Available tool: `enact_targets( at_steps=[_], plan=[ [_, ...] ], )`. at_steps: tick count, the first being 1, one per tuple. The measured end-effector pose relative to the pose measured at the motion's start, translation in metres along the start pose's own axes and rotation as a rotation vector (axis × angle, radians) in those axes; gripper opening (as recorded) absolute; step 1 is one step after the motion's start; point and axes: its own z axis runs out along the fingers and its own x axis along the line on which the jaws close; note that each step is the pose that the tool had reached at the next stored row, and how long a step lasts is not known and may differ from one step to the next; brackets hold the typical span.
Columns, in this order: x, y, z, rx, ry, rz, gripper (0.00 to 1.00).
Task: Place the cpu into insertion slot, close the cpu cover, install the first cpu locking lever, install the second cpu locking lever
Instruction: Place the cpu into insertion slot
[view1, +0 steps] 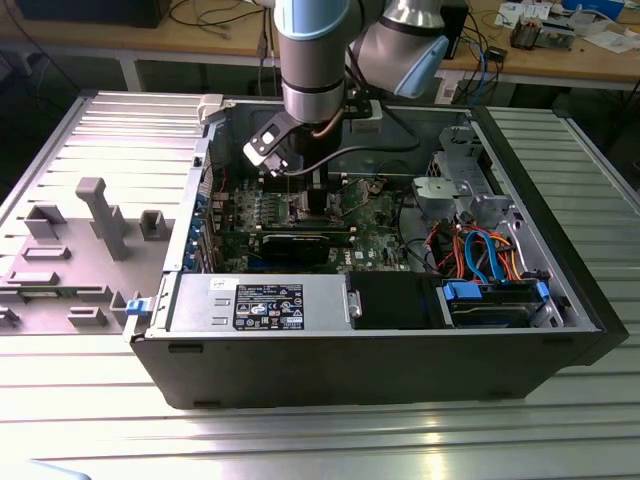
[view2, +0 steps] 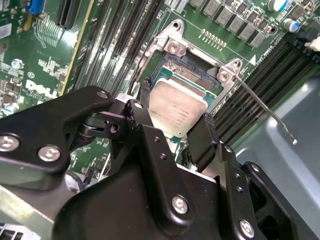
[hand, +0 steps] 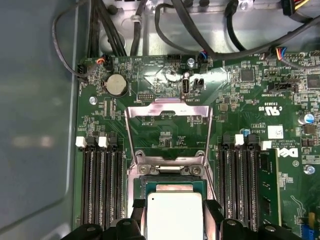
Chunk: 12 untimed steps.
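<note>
Jaws: one gripper (view2: 174, 111), two black fingers (hand: 212, 214), set narrow and closed onto two opposite edges of the cpu (hand: 175, 216). One cpu counted: it is held flat, silver-grey metal top upward, just above the insertion slot (view2: 190, 69), with a band of its green edge showing around the metal top. Being square, it has no long axis; its edges run parallel to the slot's rim and to the memory slots alongside. One cpu cover (hand: 167, 103) counted: a silver frame with a square cut-out, hinged open and lifted away from the slot on the side opposite the jaws, the board visible through the cut-out. One locking lever (view2: 265, 111) is made out in the second wrist view: a thin wire rod, unlatched, its long axis slanting from a corner of the slot's metal bracket out over the memory slots towards the grey case wall. Two banks of memory slots flank the slot, one per side; one green memory module (hand: 267, 185) stands in one bank. One coin cell (hand: 116, 85) sits on the board beyond the cover. In the exterior view, one arm reaches down into one open computer case (view1: 380, 365), which rests on a ribbed metal surface (view1: 400, 440).
</note>
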Motion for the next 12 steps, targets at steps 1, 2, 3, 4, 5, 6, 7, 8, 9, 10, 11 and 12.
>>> enact_targets(
  at_steps=[1,2,3,4,5,6,7,8,9,10,11,12],
  plan=[
    [-0.0001,-0.0014,0.0019,0.0000,0.0000,0.000,0.55],
    [-0.0003,-0.0020,0.0053,0.0003,0.0001,0.000,0.55],
    [-0.0002,-0.0021,0.0068,0.0010,0.0002,-0.001,0.55],
    [0.0001,-0.0023,0.0082,0.0025,0.0001,0.000,0.55],
    [0.0003,-0.0023,0.0091,0.0032,0.0001,0.000,0.55],
    [0.0007,-0.0024,0.0099,0.0038,0.0000,0.000,0.55],
    [0.0010,-0.0024,0.0104,0.0042,0.0000,0.000,0.55],
    [0.0016,-0.0025,0.0112,0.0049,-0.0001,0.000,0.55],
    [0.0022,-0.0025,0.0117,0.0057,-0.0007,0.000,0.55],
    [0.0030,-0.0026,0.0125,0.0065,-0.0022,0.000,0.55],
    [0.0033,-0.0026,0.0128,0.0068,-0.0025,0.001,0.55],
    [0.0035,-0.0026,0.0131,0.0071,-0.0028,0.002,0.55]
  ],
)
